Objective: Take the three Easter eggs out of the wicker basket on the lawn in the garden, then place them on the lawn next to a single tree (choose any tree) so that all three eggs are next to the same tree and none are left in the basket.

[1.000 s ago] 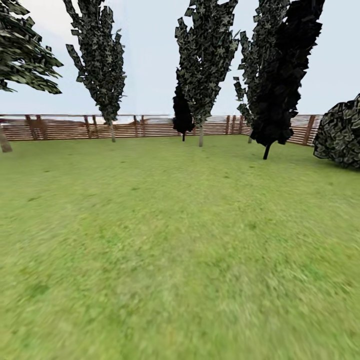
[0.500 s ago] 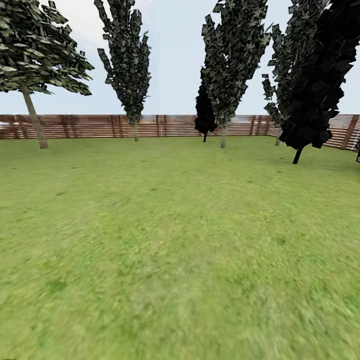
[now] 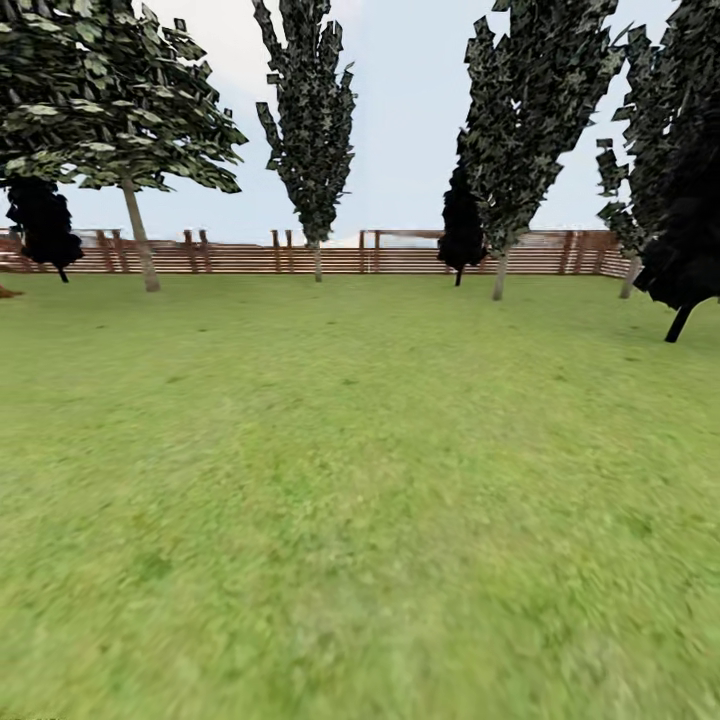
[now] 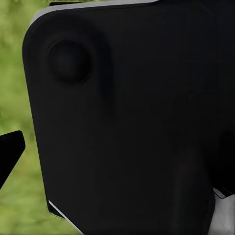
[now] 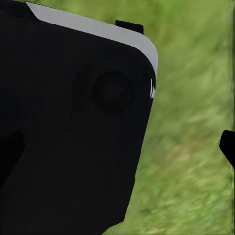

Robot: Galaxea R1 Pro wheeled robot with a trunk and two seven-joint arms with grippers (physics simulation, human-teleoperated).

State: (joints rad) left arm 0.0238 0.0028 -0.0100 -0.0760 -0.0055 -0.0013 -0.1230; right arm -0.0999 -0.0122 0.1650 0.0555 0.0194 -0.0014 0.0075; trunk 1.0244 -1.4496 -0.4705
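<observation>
Facing lawn (image 3: 360, 480), fence (image 3: 400, 258) beyond

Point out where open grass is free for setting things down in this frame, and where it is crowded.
The lawn lies bare from the near foreground back to the wooden fence. Grass is also open around the base of the pale-trunked tree at far left. It is more crowded at the right edge, where dark cone-shaped trees cluster by the fence.
</observation>
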